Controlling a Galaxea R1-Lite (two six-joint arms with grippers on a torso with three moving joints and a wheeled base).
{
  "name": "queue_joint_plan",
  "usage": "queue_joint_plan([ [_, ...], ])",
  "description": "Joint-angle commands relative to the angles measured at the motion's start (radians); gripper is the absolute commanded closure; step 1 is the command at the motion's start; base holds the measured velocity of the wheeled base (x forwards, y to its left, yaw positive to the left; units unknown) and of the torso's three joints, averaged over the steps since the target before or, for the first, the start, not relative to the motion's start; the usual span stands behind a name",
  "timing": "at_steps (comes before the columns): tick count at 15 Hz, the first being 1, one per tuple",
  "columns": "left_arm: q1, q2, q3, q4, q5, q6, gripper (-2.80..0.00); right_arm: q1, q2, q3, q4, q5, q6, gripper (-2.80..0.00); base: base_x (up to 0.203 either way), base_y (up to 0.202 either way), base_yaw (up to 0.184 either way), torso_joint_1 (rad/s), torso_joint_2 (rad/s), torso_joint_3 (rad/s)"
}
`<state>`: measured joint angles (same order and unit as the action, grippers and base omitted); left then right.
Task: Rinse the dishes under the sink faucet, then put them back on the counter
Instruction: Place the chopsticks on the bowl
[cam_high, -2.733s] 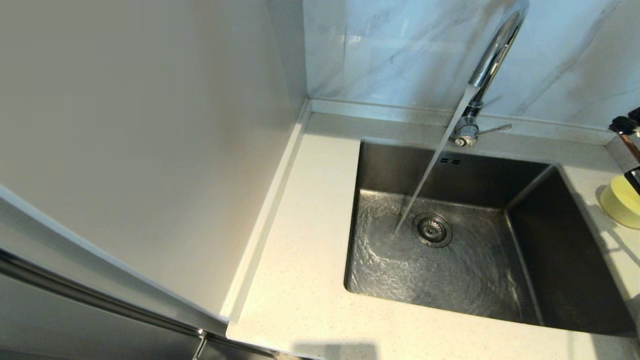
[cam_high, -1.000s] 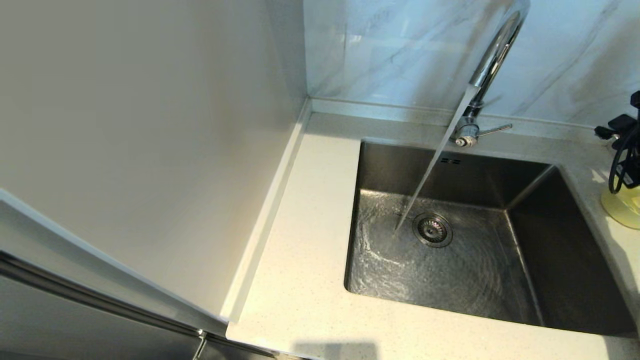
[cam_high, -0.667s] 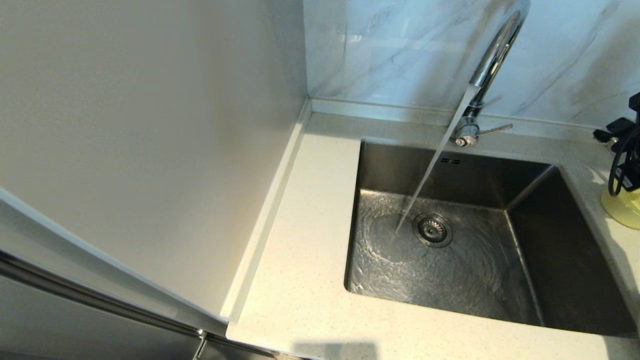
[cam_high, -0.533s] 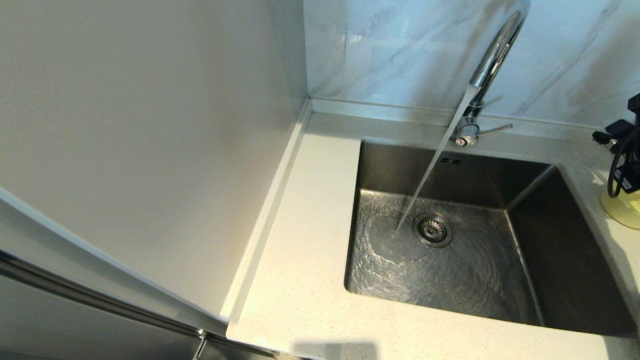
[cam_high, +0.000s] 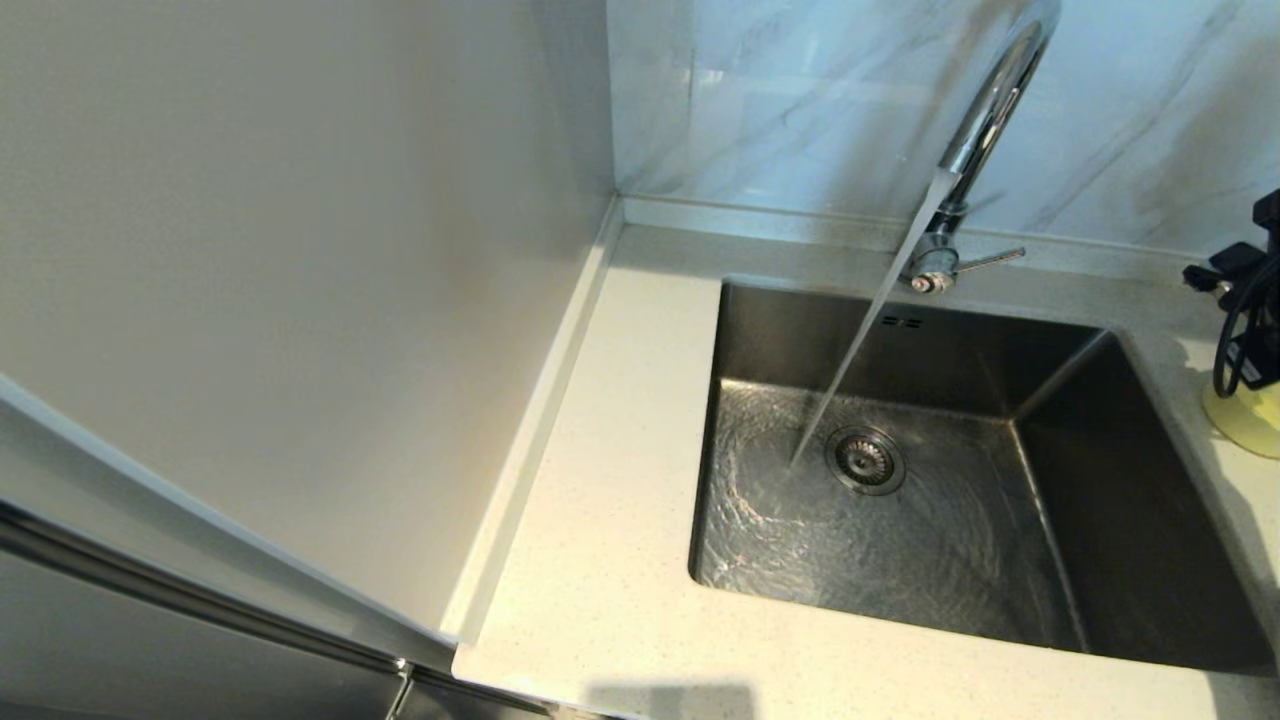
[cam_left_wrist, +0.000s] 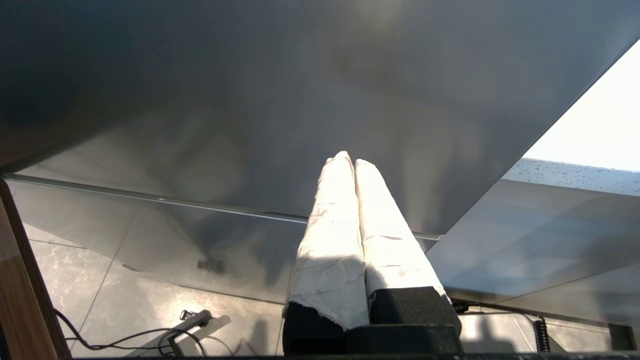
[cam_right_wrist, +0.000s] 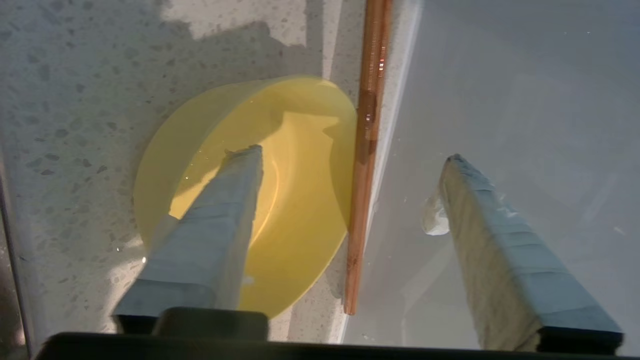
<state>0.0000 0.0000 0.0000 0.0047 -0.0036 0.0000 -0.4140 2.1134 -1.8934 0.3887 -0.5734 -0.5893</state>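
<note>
The dishes in sight number two kinds: one bowl (cam_right_wrist: 250, 200) and a pair of chopsticks (cam_right_wrist: 367, 150), all on the worktop (cam_high: 620, 560) below the right gripper (cam_right_wrist: 350, 160), to the right of the sink (cam_high: 1100, 480). The sink holds only running water from the one faucet (cam_high: 985, 110). A smooth grey upright panel is behind one spread finger; the bowl, upright with a film of water inside, lies under the other. The chopsticks lie between the fingers, along the upright panel's foot, touching the bowl's rim. The gripper is spread wide and grasps nothing. The left gripper (cam_left_wrist: 350, 162), pressed together, hangs low beside a grey cabinet panel (cam_left_wrist: 300, 100).
</note>
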Motion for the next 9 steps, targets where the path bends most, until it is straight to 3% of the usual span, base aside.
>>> queue_joint_plan([
  [1,0.000,0.000,0.000,0.000,-0.001,0.000,0.00,0.000,-0.009,-0.003,0.002,-0.003,-0.001,-2.80,0.000,0.000,0.000,0.000,0.00,0.000],
  [6,0.000,0.000,0.000,0.000,-0.001,0.000,0.00,0.000,-0.068,-0.004,-0.006,0.014,0.001,-2.80,0.000,0.000,0.000,0.000,0.00,0.000],
  [9,0.000,0.000,0.000,0.000,0.001,0.000,0.00,0.005,-0.237,0.101,0.009,0.142,0.011,-2.80,0.000,0.000,0.000,0.000,0.00,0.000],
])
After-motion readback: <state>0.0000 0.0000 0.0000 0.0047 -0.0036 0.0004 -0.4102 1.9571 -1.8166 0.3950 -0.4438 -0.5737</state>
